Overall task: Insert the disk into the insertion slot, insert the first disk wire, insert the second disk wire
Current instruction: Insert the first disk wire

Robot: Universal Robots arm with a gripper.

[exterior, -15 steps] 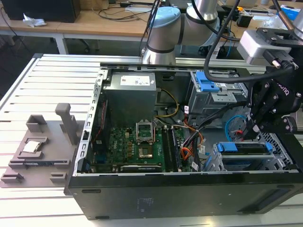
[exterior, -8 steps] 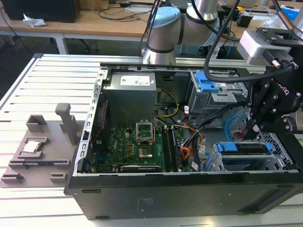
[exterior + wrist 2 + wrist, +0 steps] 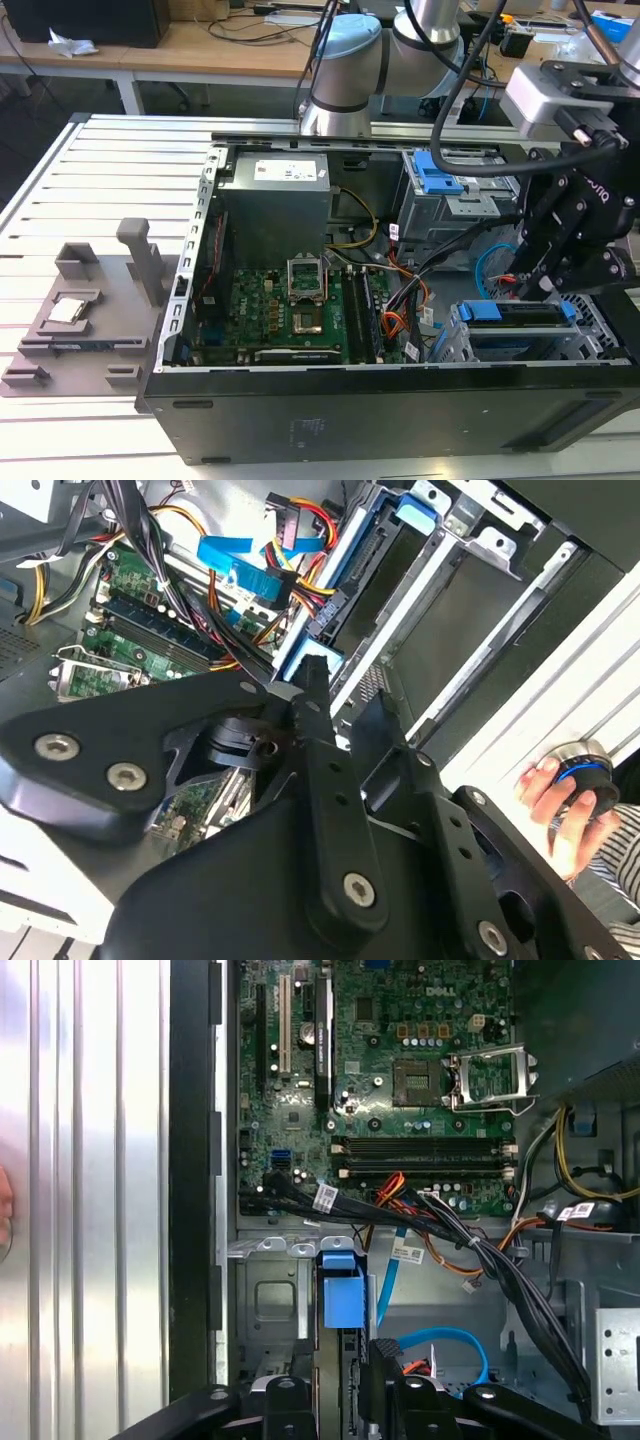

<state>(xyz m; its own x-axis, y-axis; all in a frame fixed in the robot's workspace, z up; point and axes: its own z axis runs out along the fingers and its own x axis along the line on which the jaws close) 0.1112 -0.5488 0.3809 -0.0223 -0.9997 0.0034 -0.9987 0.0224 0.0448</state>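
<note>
1. Disk (image 3: 515, 316) lies in the insertion slot (image 3: 462, 340), at four o'clock of the open computer case (image 3: 300, 425) in the exterior view.
2. Pincer (image 3: 532, 288) hangs close at its twelve o'clock; it is half open.

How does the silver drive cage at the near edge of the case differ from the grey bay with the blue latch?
The silver drive cage sits at the near edge of the case in the exterior view; the grey bay sits at its far edge. The cage holds the disk in a blue bracket; the bay carries a blue latch on top. Both are sheet-metal boxes at the exterior view's right.
</note>
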